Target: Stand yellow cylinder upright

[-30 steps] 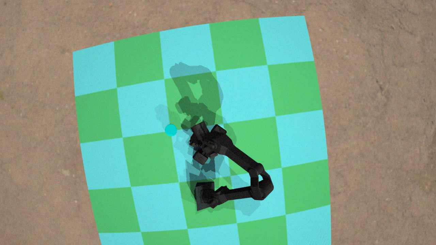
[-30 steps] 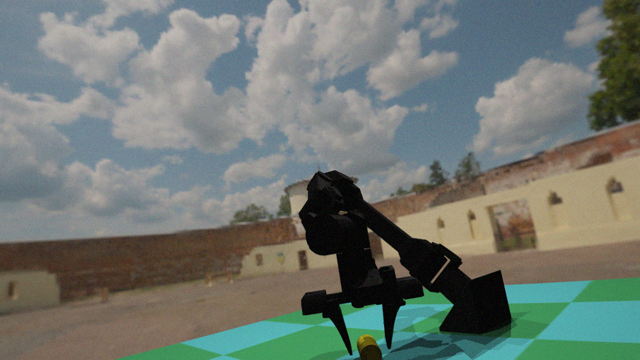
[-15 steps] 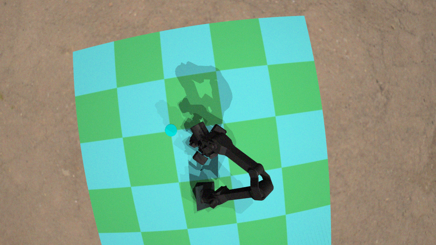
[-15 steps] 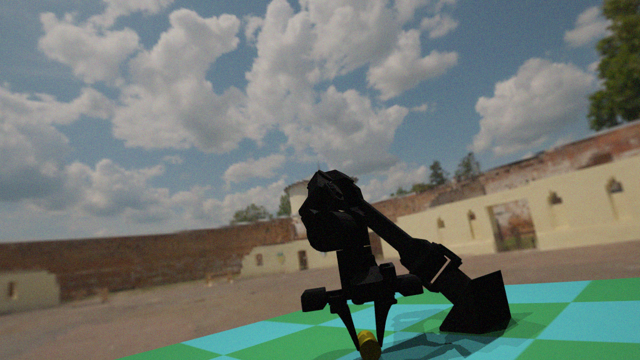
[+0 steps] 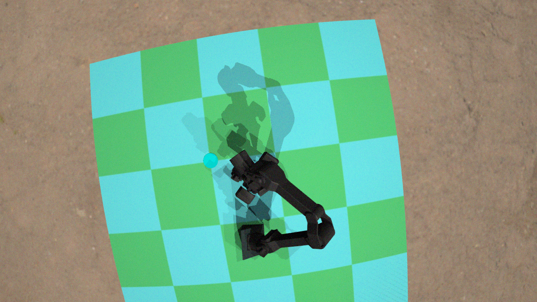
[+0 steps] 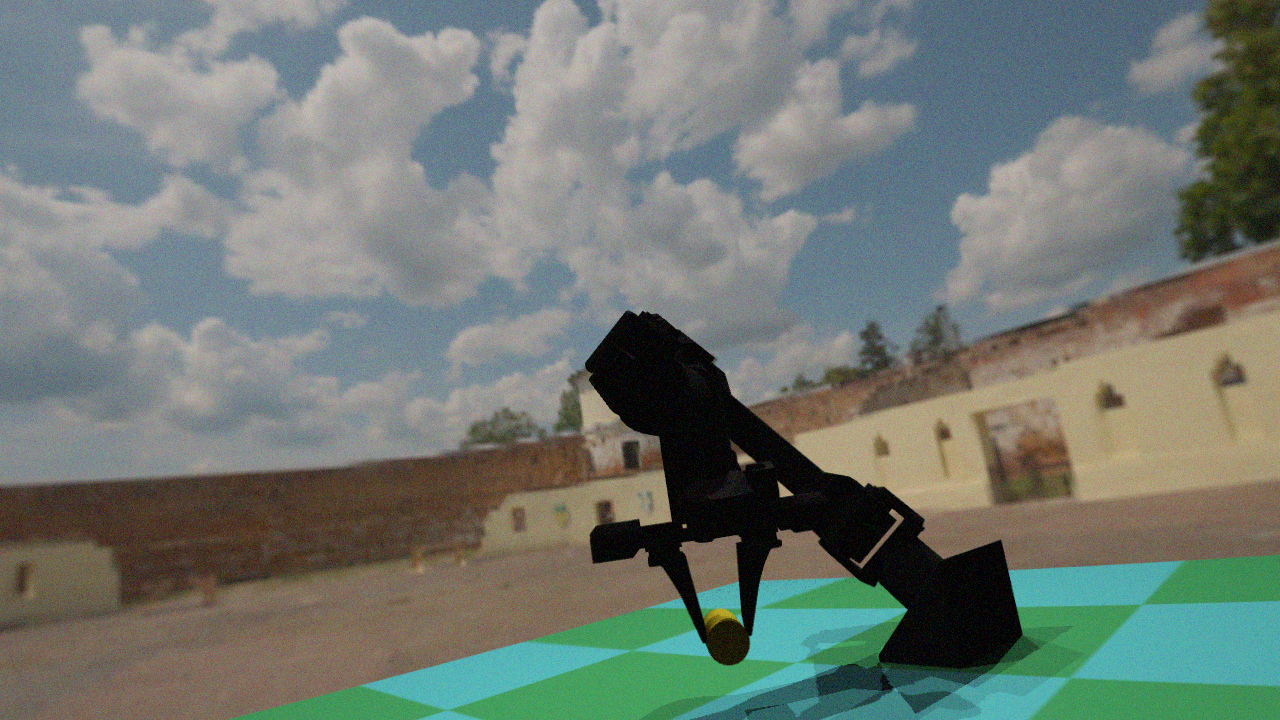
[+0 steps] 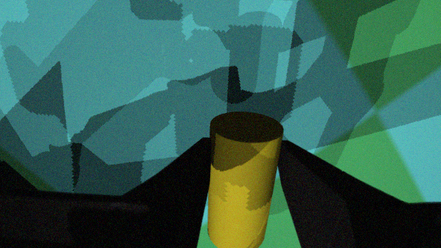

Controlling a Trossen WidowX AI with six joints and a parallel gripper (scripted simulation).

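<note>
The yellow tall cylinder [image 6: 725, 635] [image 7: 241, 179] lies horizontal between my two black fingers, held just above the checkered mat [image 5: 120, 142] [image 6: 1163, 644]. My gripper [image 6: 725, 629] [image 7: 244, 147] [image 5: 240, 178] is shut on it, pointing down. In the top view the gripper body hides the cylinder. The cyan circle [image 5: 210, 160] is a small disc on the mat, a short way to the left of the gripper in the top view. It does not show in the other two views.
The arm's base [image 5: 251, 240] [image 6: 948, 617] stands on the mat below the gripper in the top view, with the elbow [image 5: 319, 229] out to the right. Dirt ground [image 5: 469, 150] surrounds the mat. Arm shadows cover the mat's middle.
</note>
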